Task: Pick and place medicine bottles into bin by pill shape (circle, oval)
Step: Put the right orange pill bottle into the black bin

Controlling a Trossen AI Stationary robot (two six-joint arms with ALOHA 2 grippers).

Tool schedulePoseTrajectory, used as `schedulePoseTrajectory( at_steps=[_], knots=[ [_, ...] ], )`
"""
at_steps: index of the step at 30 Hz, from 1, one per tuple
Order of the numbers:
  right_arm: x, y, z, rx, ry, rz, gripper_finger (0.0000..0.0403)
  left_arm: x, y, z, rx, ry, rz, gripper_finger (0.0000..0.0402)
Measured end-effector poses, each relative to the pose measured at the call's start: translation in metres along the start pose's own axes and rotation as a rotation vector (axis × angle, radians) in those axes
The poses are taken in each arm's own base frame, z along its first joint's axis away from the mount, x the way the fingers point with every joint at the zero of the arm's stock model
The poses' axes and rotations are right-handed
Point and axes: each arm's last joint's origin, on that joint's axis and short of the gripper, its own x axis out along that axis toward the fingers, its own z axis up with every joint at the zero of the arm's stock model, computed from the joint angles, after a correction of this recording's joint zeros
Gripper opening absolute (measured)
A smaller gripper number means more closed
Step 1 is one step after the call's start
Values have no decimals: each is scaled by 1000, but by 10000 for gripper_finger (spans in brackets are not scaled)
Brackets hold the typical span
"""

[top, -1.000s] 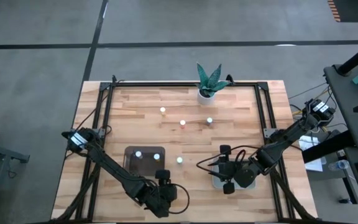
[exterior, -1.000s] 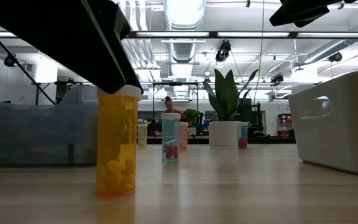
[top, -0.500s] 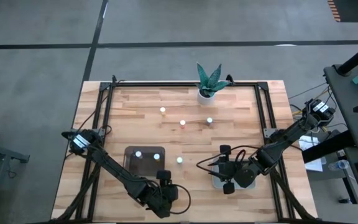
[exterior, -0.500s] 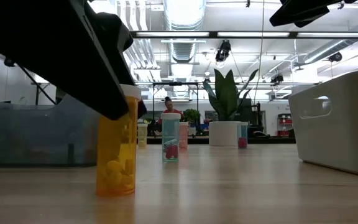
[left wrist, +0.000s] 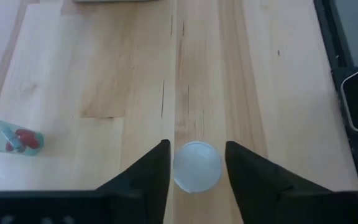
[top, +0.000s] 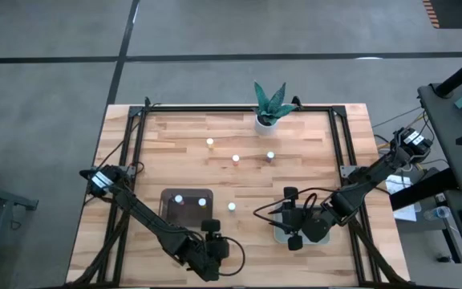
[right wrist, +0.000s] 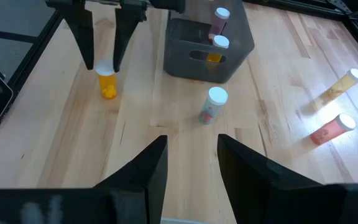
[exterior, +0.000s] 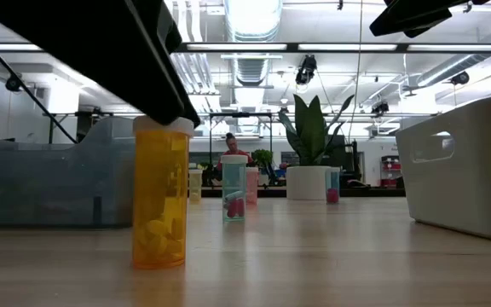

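Note:
An orange medicine bottle (exterior: 160, 198) with a white cap (left wrist: 196, 166) stands upright on the table near its front edge. My left gripper (left wrist: 197, 169) is open, pointing down, with one finger on either side of the cap and a narrow gap on each side. It also shows in the right wrist view (right wrist: 107, 38) above the bottle (right wrist: 107, 82). My right gripper (right wrist: 191, 163) is open and empty over the pale bin (top: 277, 235). The dark bin (right wrist: 210, 43) holds two bottles. A clear bottle with red pills (right wrist: 211, 104) stands between the bins.
Three more bottles (top: 236, 158) stand mid-table, two showing in the right wrist view (right wrist: 332, 129). A potted plant (top: 269, 108) stands at the far edge. In the low view the pale bin's wall (exterior: 467, 166) is at the right, the dark bin (exterior: 49, 181) at the left.
My left gripper has dipped down around the orange bottle's cap and come back up to cap height. The bottle has stayed where it stood.

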Motion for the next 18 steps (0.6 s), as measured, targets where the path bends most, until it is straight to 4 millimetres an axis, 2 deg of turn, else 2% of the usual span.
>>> schedulePoseTrajectory(
  at_steps=[8,14,18],
  knots=[
    [0,0,0,0,0,0,132,-1,0,0,-1,6,-14,92],
    [0,0,0,0,0,0,132,-1,0,0,-1,6,-14,93],
    [0,0,0,0,0,0,132,0,0,0,-1,8,-16,113]
  ],
)
